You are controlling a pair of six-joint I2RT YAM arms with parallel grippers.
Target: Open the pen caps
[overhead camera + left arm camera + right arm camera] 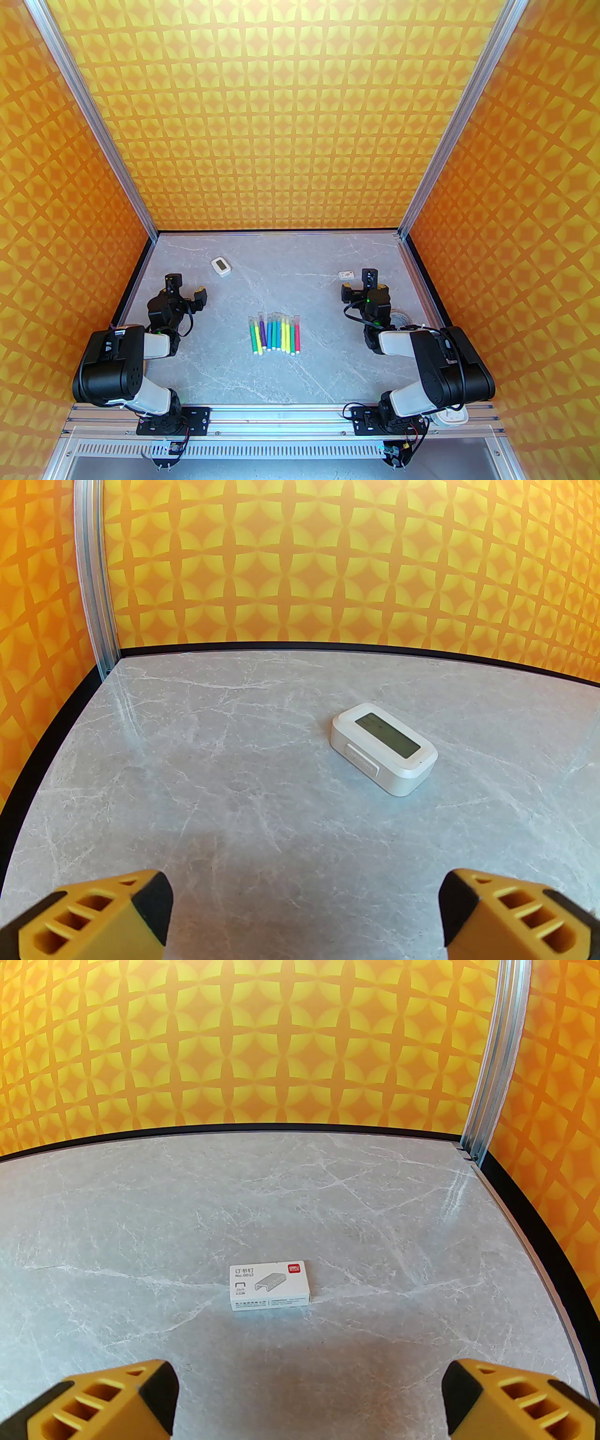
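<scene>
Several pens point(274, 336) lie side by side in a row at the middle of the grey table point(281, 375), with green, yellow, purple, blue, teal and pink barrels. Their translucent whitish pen caps point(275, 319) sit on the far ends, and white plugs close the near ends. Well to the left of the row, my left gripper point(187, 287) point(304, 916) is open and holds nothing. To the right of the row stands my right gripper point(359, 284) point(309, 1396), also open over bare table. Both point toward the back wall.
A white digital clock point(220, 266) point(382, 747) lies ahead of the left gripper. Ahead of the right gripper is a small staple box point(347, 274) point(269, 1285). A tape roll point(401, 318) rests beside the right arm. Patterned orange walls enclose three sides.
</scene>
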